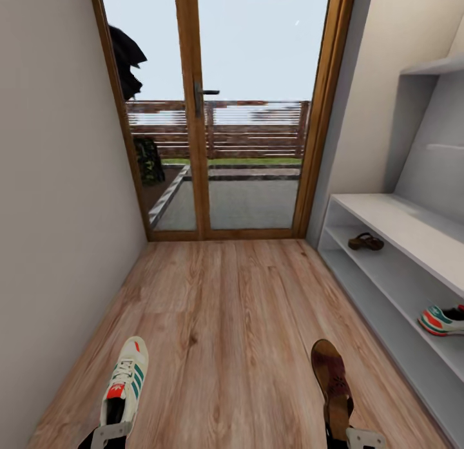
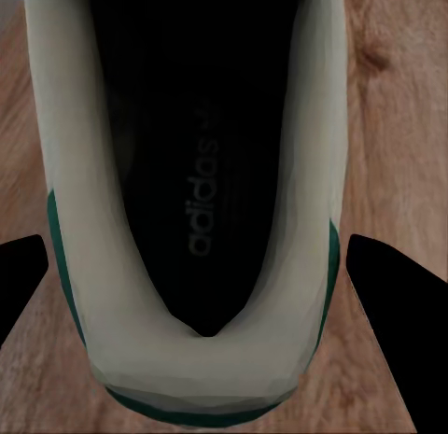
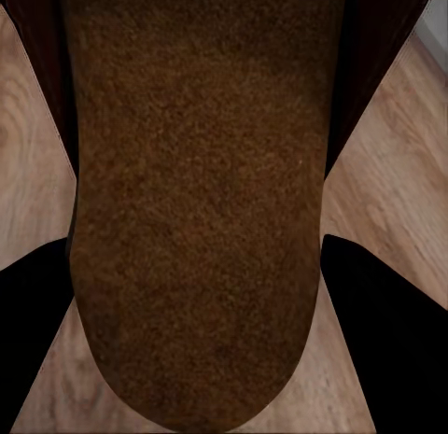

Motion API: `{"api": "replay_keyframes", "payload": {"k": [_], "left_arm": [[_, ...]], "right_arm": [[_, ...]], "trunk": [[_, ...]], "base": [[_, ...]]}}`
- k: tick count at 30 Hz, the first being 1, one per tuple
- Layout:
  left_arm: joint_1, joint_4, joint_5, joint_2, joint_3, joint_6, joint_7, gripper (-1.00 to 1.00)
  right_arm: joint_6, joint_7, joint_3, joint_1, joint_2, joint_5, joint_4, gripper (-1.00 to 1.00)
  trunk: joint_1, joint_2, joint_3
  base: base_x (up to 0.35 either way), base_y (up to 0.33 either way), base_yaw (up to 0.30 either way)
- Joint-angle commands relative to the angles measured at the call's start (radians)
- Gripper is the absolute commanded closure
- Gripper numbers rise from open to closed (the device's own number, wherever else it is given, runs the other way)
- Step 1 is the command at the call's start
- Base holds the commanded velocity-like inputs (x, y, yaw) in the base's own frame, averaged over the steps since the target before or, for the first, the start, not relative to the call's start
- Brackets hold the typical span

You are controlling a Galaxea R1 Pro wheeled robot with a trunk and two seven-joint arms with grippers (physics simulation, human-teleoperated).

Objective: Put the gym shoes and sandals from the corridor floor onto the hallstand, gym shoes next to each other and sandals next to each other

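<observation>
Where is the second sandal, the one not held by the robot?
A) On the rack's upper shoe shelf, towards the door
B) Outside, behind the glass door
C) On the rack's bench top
A: the sandal lies on the upper shelf of the hallstand, at the door end.

Head looks downcorridor; wrists hover close over floor.

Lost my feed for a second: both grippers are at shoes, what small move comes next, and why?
Probably move both grippers towards the rack. The left gripper straddles the sneaker's heel, the right gripper straddles the sandal's heel, and both shoes are held off the floor, fingers apparently closed on either side.
</observation>
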Motion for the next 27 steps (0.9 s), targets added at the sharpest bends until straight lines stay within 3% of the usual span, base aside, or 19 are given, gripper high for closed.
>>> {"api": "replay_keyframes", "payload": {"k": [1, 14, 27], "left_arm": [[-0.001, 0.001, -0.008, 0.0, 0.008, -0.003, -0.004, 1.0], [0.0, 0.001, -0.008, 0.0, 0.009, -0.003, -0.004, 1.0], [-0.001, 0.001, -0.007, 0.0, 0.009, -0.003, -0.003, 1.0]], "right_arm": [[-0.002, -0.004, -0.001, -0.001, 0.0, 0.006, 0.001, 1.0], [-0.002, -0.004, -0.001, -0.001, 0.0, 0.006, 0.001, 1.0], [-0.002, -0.004, -0.001, -0.001, 0.0, 0.006, 0.002, 1.0]], "trunk": [[0.0, 0.0, -0.001], [0.0, 0.0, -0.001], [0.0, 0.0, -0.001]], "base": [[0.338, 0.0, 0.0], [0.338, 0.0, -0.011], [0.338, 0.012, -0.231]]}}
